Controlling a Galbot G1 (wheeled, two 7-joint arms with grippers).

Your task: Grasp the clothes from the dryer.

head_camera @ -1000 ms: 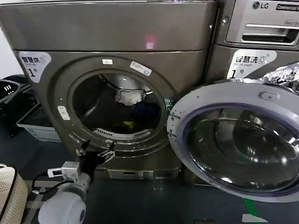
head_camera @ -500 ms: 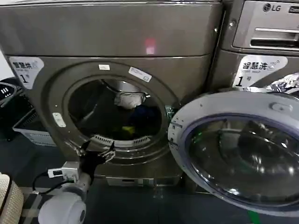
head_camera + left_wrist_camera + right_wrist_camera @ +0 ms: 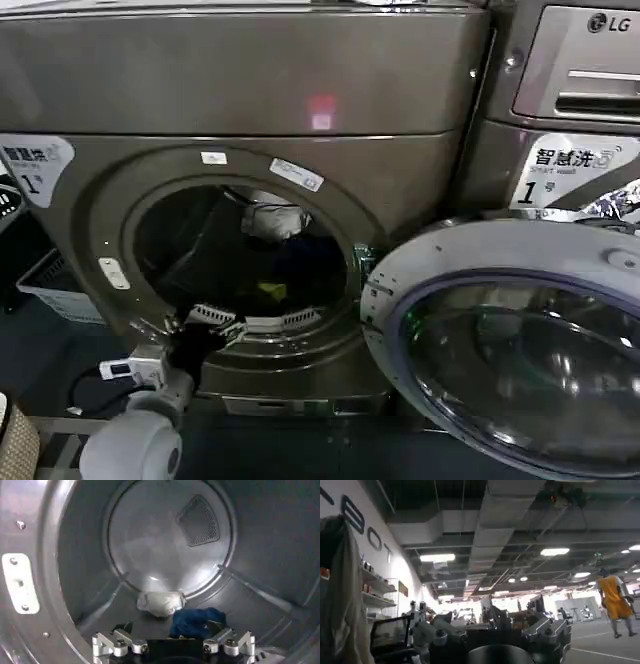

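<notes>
The dryer [image 3: 240, 90] stands with its porthole open, a white "1" sticker [image 3: 30, 165] on its front. On the floor of the steel drum [image 3: 165, 540] lie the clothes: a dark navy piece [image 3: 192, 621], a pale whitish piece [image 3: 160, 602] just behind it, and a small yellow-green piece [image 3: 272, 291]. My left gripper [image 3: 212, 325] is open at the lower lip of the drum mouth. In the left wrist view the left gripper [image 3: 173, 640] is short of the navy piece, nothing between its fingers. My right gripper [image 3: 490, 630] is open and points away into the room.
The round glass door [image 3: 520, 350] hangs wide open to the right of the mouth. The LG machine [image 3: 580, 60] stands at the right. A white basket [image 3: 50, 285] sits on the floor at the left. A lint grille [image 3: 290, 320] lines the lower rim.
The dryer has grown larger and slid left in the head view. My left gripper has come a little nearer to the drum mouth's lower lip.
</notes>
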